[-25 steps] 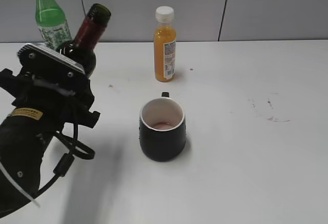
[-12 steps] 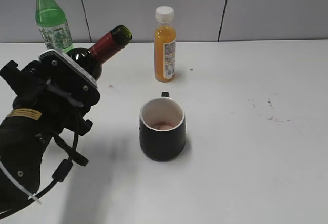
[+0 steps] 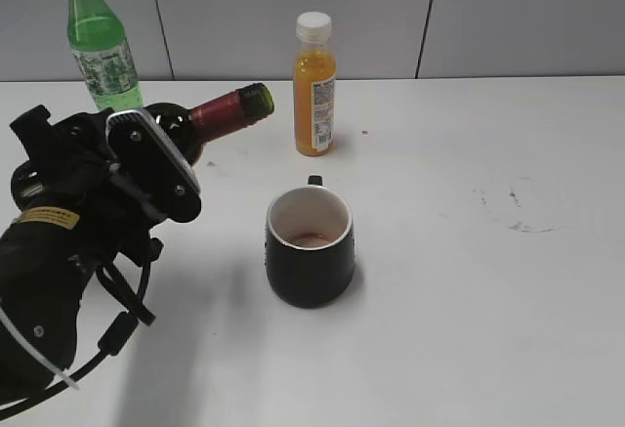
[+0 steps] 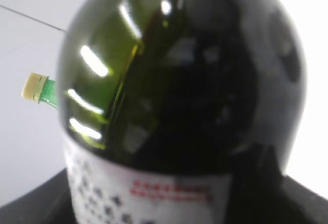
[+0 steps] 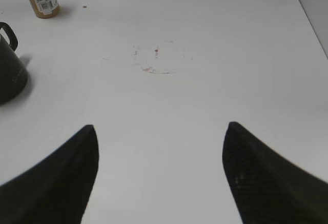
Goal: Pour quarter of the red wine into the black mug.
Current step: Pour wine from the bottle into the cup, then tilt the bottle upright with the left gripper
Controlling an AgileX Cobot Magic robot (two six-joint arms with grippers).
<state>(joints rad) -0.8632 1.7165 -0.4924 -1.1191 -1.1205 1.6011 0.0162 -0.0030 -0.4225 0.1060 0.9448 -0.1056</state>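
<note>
The left gripper's (image 3: pixel 146 168) fingers are clamped on the body of the red wine (image 3: pixel 210 114), though the pads are probably hidden behind the bottle. The bottle lies tilted nearly level, its open mouth pointing away from them toward the black mug (image 3: pixel 310 246), which stands apart, lower right. The right gripper's (image 5: pixel 159 172) fingers (image 5: pixel 56 178) are spread over bare table (image 5: pixel 205 80).

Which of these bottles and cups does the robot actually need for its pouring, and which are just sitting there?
Needed for the job:
- red wine, held tilted in the left arm's fingers
- black mug, a little reddish liquid in its bottom

Just lying about:
- green plastic bottle
- orange juice bottle
</note>
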